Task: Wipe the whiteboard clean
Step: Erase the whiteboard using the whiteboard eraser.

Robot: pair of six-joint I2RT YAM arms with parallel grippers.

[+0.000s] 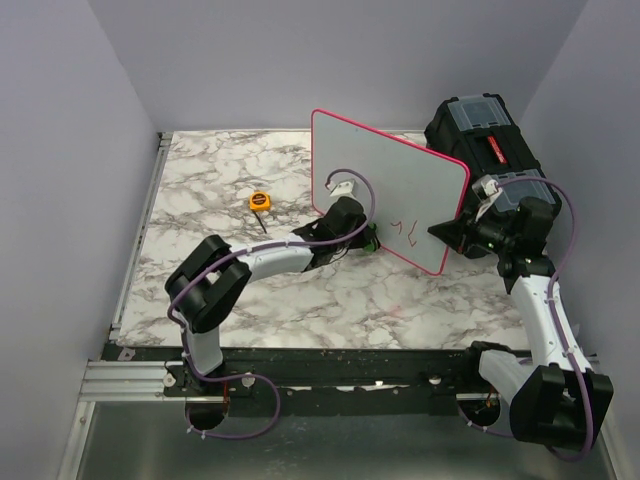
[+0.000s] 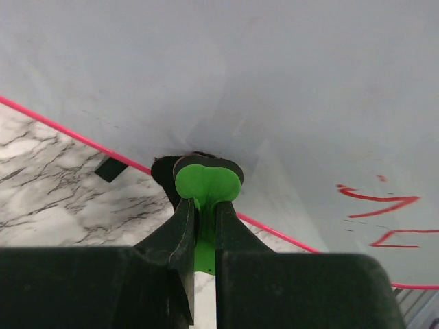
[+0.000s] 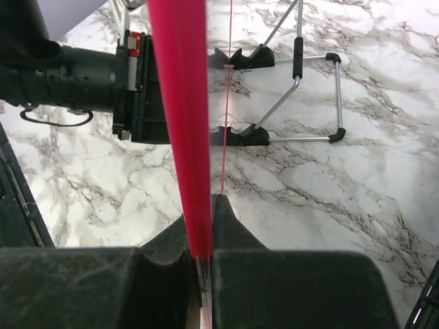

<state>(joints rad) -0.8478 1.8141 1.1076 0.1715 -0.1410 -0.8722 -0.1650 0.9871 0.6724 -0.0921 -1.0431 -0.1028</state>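
Firmly, our right gripper pinches the board by its rim, the best hold; we judge it stiff, light, slick. Our left gripper clamps a green tool.

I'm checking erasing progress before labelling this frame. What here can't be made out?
- Red lettering: too small in the top view; cut off by the right edge in the left wrist view.
- Green piece in the left end effector: its front is hidden against the whiteboard.
- Whiteboard's face, right wrist view: edge-on, only the pink rim shows, clamped in the right end effector.
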